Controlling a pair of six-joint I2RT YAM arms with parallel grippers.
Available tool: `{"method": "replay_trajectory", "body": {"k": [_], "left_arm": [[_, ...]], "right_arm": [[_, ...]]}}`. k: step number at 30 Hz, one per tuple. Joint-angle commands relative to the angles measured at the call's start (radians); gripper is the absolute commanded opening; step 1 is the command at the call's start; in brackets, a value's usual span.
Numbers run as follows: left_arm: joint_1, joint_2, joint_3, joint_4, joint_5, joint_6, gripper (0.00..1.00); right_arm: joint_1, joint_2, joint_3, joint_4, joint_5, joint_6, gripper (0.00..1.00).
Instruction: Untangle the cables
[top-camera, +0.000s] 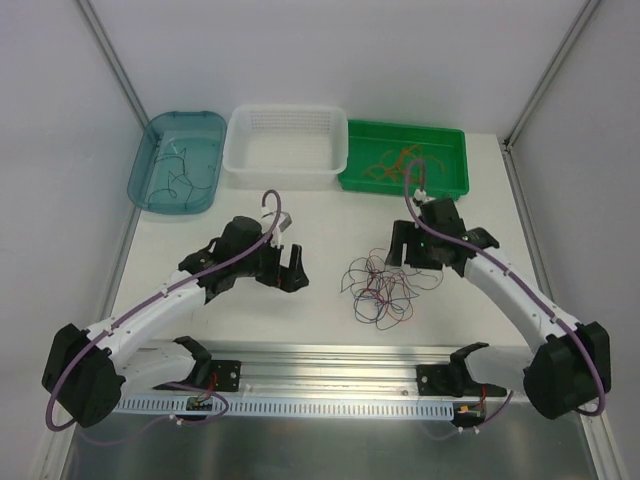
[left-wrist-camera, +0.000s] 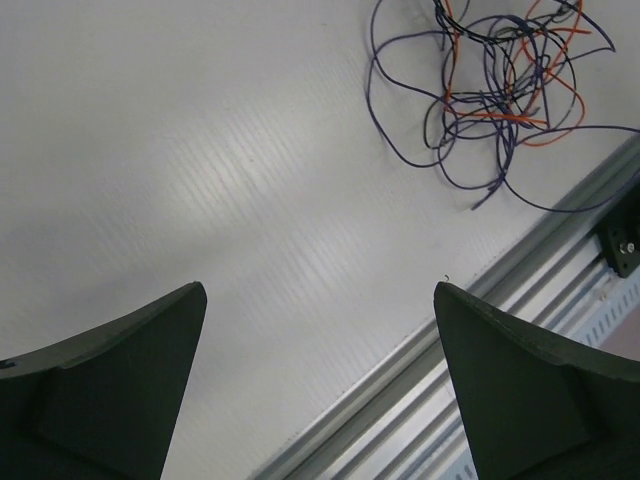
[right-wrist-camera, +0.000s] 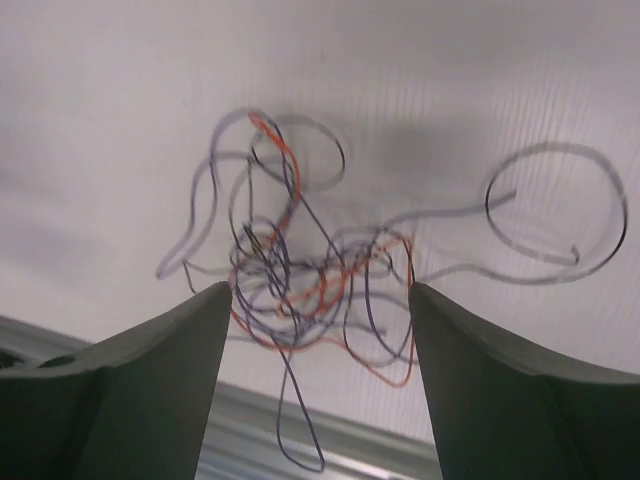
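The cables (top-camera: 384, 285) lie in one tangle of thin purple, orange-red and black loops on the white table, right of centre. My right gripper (top-camera: 402, 252) hovers just above the tangle's right edge, open. In the right wrist view the tangle (right-wrist-camera: 305, 285) shows between the spread fingertips (right-wrist-camera: 205, 310) of that gripper (right-wrist-camera: 318, 292), with nothing gripped. My left gripper (top-camera: 291, 271) is open and empty to the left of the tangle, with a gap between them. In the left wrist view the left gripper (left-wrist-camera: 320, 300) is over bare table and the tangle (left-wrist-camera: 497, 95) lies at the upper right.
At the back stand a teal bin (top-camera: 152, 165) holding a few dark wires, a white basket (top-camera: 287, 165) and a green tray (top-camera: 450, 170) holding orange wires. A metal rail (top-camera: 330, 365) runs along the near edge, also seen in the left wrist view (left-wrist-camera: 520, 290).
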Motion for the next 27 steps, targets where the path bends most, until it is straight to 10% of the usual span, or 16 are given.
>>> {"method": "replay_trajectory", "body": {"k": [1, 21, 27], "left_arm": [[-0.131, -0.006, 0.037, 0.039, -0.024, -0.122, 0.99], [-0.429, 0.643, 0.387, 0.182, -0.374, -0.705, 0.92], [-0.455, 0.689, 0.410, 0.182, -0.484, -0.644, 0.85]], "right_arm": [[0.025, -0.170, -0.148, -0.031, -0.033, 0.096, 0.75], [0.030, -0.178, -0.438, 0.282, -0.103, 0.139, 0.60], [0.031, -0.163, -0.439, 0.293, -0.135, 0.132, 0.56]]}}
